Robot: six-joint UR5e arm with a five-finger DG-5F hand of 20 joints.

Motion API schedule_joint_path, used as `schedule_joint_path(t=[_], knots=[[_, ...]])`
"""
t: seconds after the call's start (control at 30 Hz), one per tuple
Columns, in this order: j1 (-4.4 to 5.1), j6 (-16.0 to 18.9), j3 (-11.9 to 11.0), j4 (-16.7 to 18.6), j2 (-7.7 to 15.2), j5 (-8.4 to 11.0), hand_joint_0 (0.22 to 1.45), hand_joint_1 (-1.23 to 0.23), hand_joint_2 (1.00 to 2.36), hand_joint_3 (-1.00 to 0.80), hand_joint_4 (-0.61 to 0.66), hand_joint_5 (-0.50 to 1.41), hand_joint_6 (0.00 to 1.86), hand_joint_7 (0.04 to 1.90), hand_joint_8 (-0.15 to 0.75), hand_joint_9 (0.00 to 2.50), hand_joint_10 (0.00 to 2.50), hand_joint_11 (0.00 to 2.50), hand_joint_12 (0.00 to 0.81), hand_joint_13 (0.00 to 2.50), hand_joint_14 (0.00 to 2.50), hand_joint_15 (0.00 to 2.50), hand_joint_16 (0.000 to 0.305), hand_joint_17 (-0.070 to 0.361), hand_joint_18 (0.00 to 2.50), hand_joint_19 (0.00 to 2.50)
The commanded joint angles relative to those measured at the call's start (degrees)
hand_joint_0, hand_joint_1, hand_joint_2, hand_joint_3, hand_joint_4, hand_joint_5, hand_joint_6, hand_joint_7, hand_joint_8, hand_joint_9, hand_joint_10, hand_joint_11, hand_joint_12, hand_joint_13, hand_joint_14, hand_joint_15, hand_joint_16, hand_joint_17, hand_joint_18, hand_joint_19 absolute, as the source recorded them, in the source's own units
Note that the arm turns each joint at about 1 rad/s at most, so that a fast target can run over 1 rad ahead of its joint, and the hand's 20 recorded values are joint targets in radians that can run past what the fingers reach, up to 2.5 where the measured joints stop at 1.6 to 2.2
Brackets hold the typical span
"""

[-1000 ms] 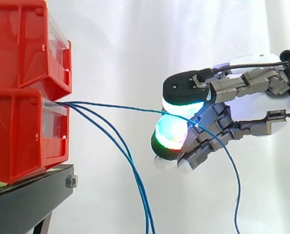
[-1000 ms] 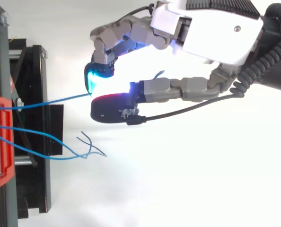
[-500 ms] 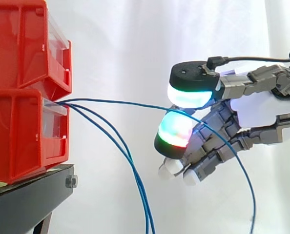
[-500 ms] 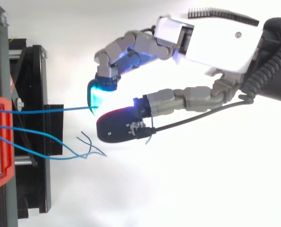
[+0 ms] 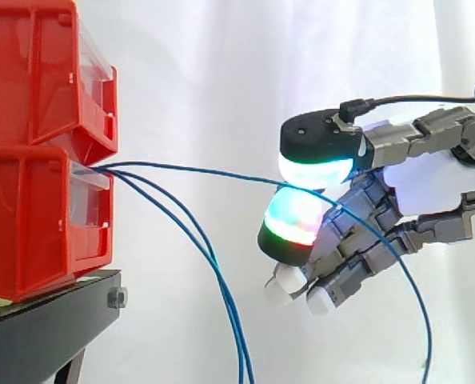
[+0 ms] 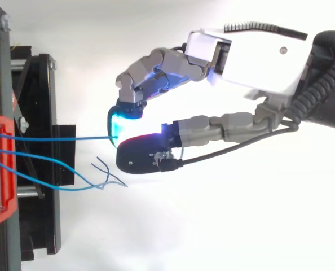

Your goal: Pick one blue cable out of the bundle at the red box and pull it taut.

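Shifted slightly toward 6 o'clock in the top view, the hand (image 6: pixel 252 56) is being held at 3 o'clock of the red box (image 5: pixel 29 216).
One blue cable (image 5: pixel 205 170) is being pinched between its glowing fingertips (image 5: pixel 313 164), stretching from the box front; two other blue cables (image 5: pixel 218 276) are being left hanging toward 6 o'clock.

You are looking at a hand (image 6: pixel 252 56) that is wearing a white shell over grey jointed fingers (image 5: pixel 357 232); its thick fingertips (image 5: pixel 292 218) are glowing cyan, green and red under black caps.
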State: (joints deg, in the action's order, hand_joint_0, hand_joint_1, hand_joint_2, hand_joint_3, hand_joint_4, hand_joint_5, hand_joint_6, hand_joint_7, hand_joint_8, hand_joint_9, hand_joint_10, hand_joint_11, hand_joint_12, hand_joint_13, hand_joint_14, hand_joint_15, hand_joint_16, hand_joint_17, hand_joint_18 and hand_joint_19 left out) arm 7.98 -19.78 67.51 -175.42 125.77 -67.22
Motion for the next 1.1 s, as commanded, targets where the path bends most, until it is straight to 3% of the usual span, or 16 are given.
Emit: schedule_joint_path(t=[0.0,0.4,0.43,0.6,0.83,0.93,1.07], knots=[[0.02,0.0,0.0,0.0,0.0,-0.01,0.60,-0.67,1.02,-0.13,0.21,-0.17,0.93,0.93,0.400,0.71,0.01,0.54,0.407,0.42,0.01,0.22,0.059,0.133,0.49,0.29],[0.02,0.4,0.0,0.0,0.1,-0.01,0.63,-0.73,1.02,-0.09,0.13,-0.18,0.94,0.93,0.382,0.70,0.01,0.54,0.395,0.43,0.01,0.21,0.057,0.128,0.50,0.27],[0.02,0.6,0.0,0.0,0.0,-0.01,0.61,-0.72,1.02,-0.19,0.20,-0.18,0.93,0.90,0.373,0.69,0.01,0.54,0.388,0.42,0.01,0.21,0.055,0.125,0.48,0.29],[0.02,2.2,0.0,0.0,0.0,-0.10,0.57,-0.65,1.01,-0.36,0.22,-0.18,0.91,0.88,0.378,0.70,0.01,0.55,0.393,0.41,0.01,0.22,0.056,0.127,0.47,0.30],[0.11,2.6,0.0,0.0,0.0,-0.01,0.54,-0.64,1.00,-0.44,0.23,-0.18,0.90,0.89,0.386,0.69,0.01,0.54,0.400,0.40,0.01,0.22,0.058,0.130,0.45,0.31],[0.11,2.6,0.0,-0.1,0.0,-0.01,0.55,-0.65,1.01,-0.42,0.22,-0.18,0.90,0.89,0.381,0.69,0.01,0.54,0.396,0.40,0.01,0.22,0.057,0.128,0.45,0.32],[0.11,2.6,0.0,-0.1,0.0,-0.01,0.59,-0.65,1.01,-0.27,0.20,-0.17,0.92,0.94,0.380,0.70,0.01,0.54,0.390,0.41,0.01,0.22,0.055,0.125,0.46,0.31]])
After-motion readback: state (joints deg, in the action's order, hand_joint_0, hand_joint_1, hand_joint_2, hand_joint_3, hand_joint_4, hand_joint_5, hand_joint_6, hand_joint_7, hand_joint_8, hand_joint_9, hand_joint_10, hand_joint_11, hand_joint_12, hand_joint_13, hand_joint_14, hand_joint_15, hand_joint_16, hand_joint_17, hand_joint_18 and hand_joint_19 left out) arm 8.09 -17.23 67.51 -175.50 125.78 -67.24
